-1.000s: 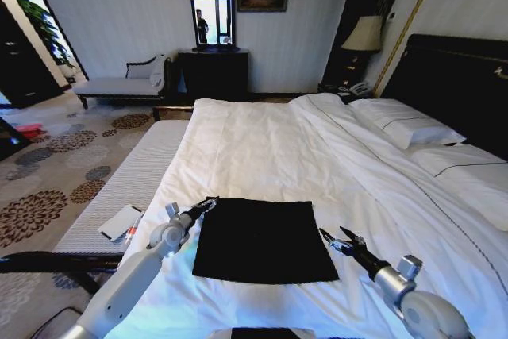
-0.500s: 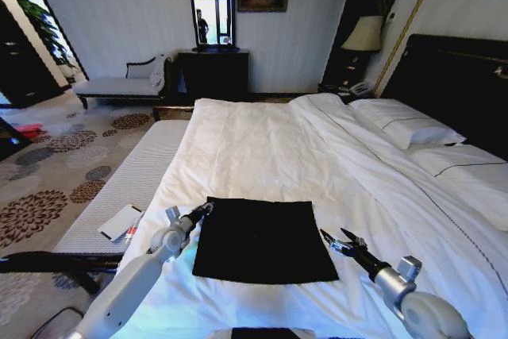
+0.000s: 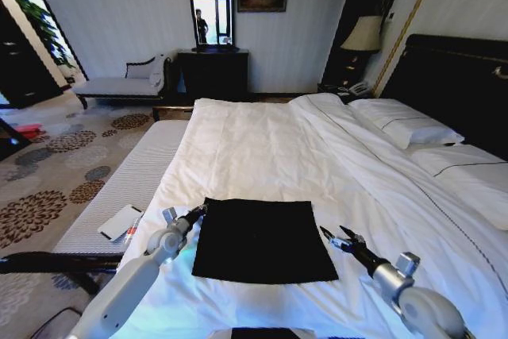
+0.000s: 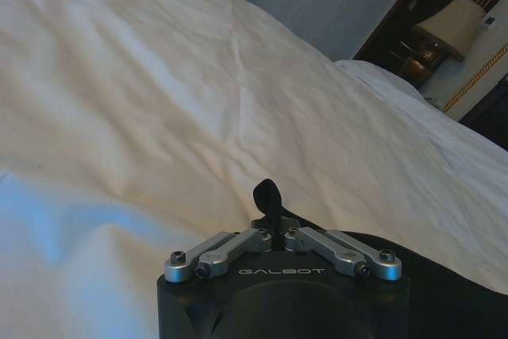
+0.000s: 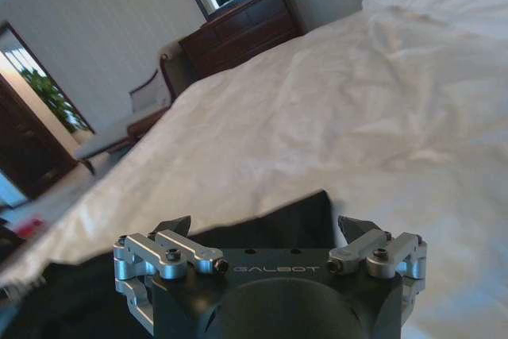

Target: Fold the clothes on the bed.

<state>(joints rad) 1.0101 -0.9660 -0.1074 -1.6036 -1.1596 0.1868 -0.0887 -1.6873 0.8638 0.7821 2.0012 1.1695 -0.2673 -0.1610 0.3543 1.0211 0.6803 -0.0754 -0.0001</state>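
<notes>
Head view shows the black T-shirt [image 3: 264, 239] lying flat as a neat dark rectangle on the white bed [image 3: 262, 148], close to the bed's near edge and nearer its left side than its right. Its four edges run roughly square with the bed's sides, and no lettering shows on the upper face. Bare white duvet stretches wide beyond the shirt's far edge up to the pillows [image 3: 405, 123] by the dark headboard [image 3: 456, 85], and a broad white strip lies open to the shirt's right.

At the shirt's far left corner sits the left pincer [image 3: 198, 212], its fingers drawn together; in the left wrist view a small tab of black cloth pokes up between the tips of the left pincer [image 4: 268, 210], so it holds the shirt's corner. Just off the shirt's right edge, beside the middle of that edge, the right pincer [image 3: 335, 237] stands with fingers spread wide and holding nothing, the black cloth visible between them in the right wrist view [image 5: 266, 232].
</notes>
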